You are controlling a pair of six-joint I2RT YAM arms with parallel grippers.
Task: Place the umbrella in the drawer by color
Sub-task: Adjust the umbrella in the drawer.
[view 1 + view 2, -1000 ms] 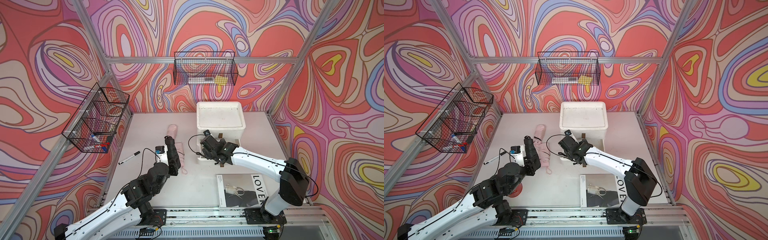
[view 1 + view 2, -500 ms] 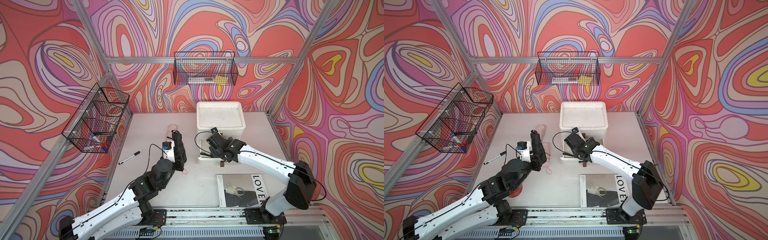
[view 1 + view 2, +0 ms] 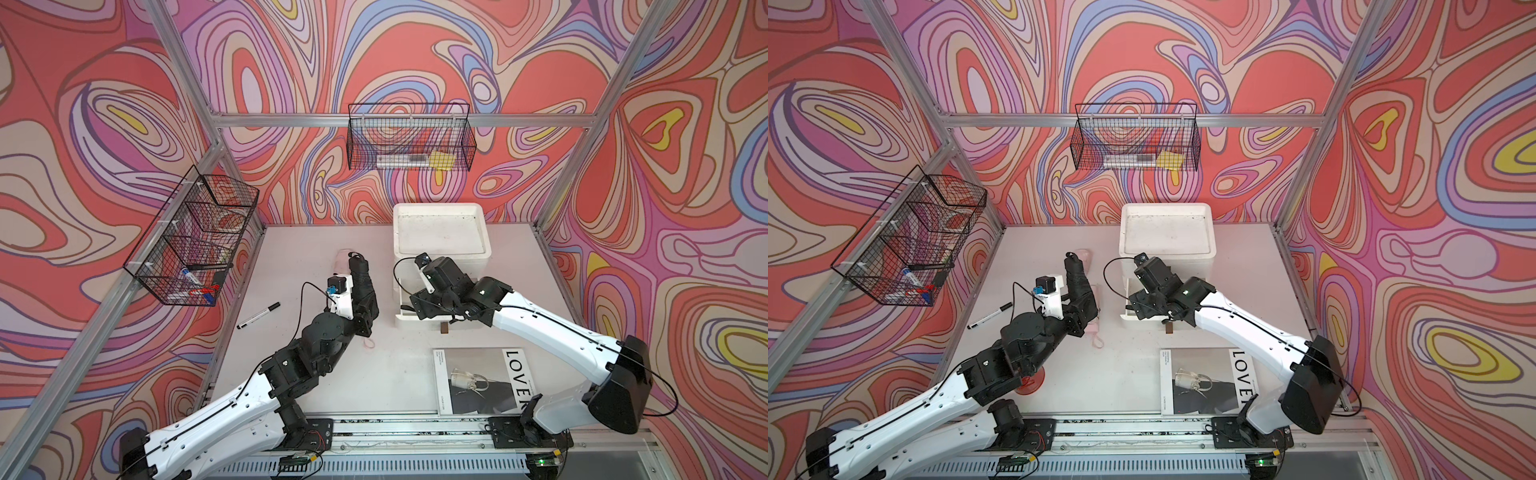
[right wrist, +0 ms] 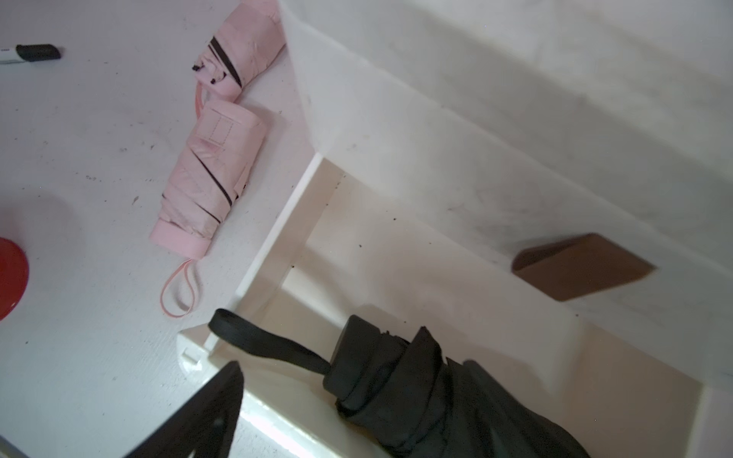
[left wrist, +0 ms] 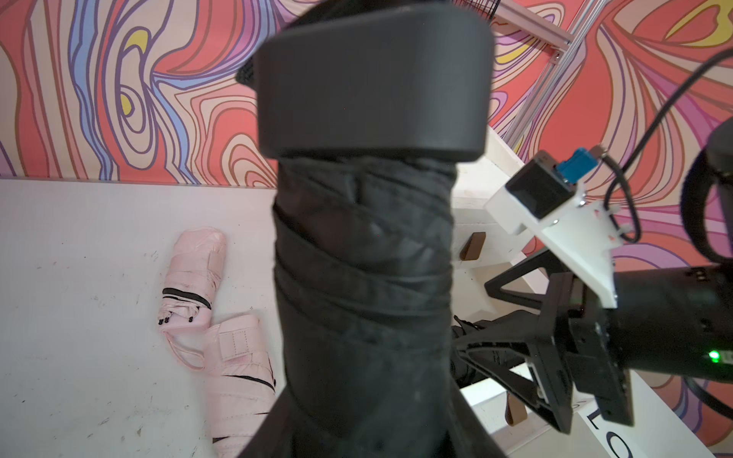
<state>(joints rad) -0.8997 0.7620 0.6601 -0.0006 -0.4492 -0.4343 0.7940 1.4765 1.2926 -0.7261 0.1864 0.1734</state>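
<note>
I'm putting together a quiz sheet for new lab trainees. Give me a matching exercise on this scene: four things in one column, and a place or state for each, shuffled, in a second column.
Things
1. marker
2. pink umbrellas
3. magazine
4. left claw

Places or states
A. shut on a black umbrella, held off the table
B. flat at the table's front edge
C. lying on the table beside the white drawer unit
D. alone on the table, towards the side wire basket

Pairs: 1-D, 2-C, 3-B, 4-A
</note>
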